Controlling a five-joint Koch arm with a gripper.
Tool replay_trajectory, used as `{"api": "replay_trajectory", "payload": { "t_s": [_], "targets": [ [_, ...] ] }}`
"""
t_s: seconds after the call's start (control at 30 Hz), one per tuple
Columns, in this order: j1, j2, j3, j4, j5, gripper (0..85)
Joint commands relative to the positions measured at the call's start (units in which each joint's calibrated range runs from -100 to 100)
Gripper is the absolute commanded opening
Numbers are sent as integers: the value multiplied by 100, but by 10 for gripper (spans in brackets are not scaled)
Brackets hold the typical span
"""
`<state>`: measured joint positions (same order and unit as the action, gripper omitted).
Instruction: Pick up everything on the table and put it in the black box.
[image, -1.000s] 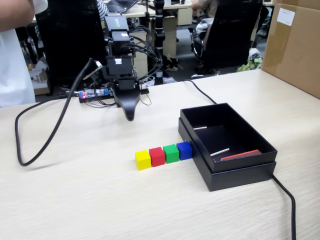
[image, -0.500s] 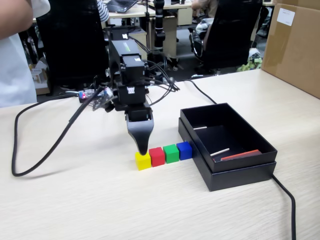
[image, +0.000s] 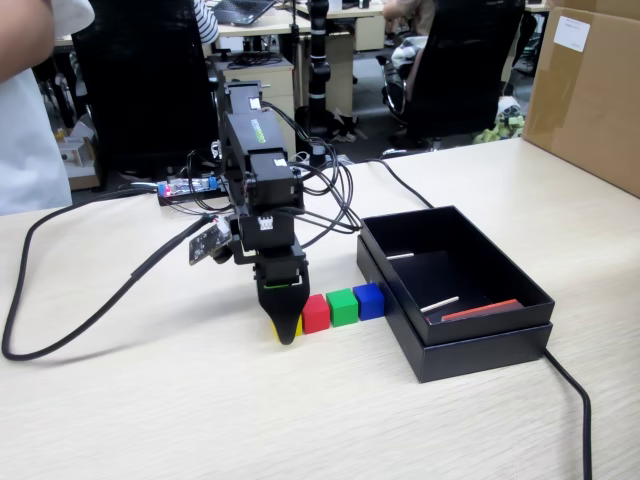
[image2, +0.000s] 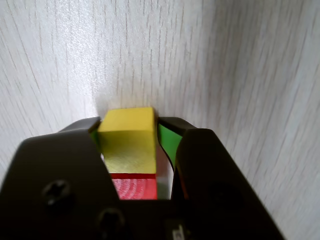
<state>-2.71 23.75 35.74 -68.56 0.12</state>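
Lowered since a moment ago, the hand (image: 285, 330) straddles the yellow cube (image2: 129, 142) on the bench (image: 150, 400), jaws on either flank, red cube (image: 316, 313) just beside, grip uncertain.

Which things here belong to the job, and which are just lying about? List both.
Job: yellow cube, between the jaws of the gripper; red cube; green cube; blue cube; black box.

Lying about: white sticks, red strip, brown carton, cables.
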Motion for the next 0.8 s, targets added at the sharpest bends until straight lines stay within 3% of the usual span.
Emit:
{"api": "replay_trajectory", "payload": {
  "t_s": [0.0,0.07,0.23,0.4,0.53,0.77],
  "targets": [
    [-54,6,660,-94,-83,114],
    [-63,86,724,-94,-88,65],
    [-137,-190,642,-94,-117,65],
    [-190,-1773,424,-180,-176,66],
    [166,-2886,633,-232,-186,66],
    [1114,-2484,1503,-232,44,68]
  ]
}}
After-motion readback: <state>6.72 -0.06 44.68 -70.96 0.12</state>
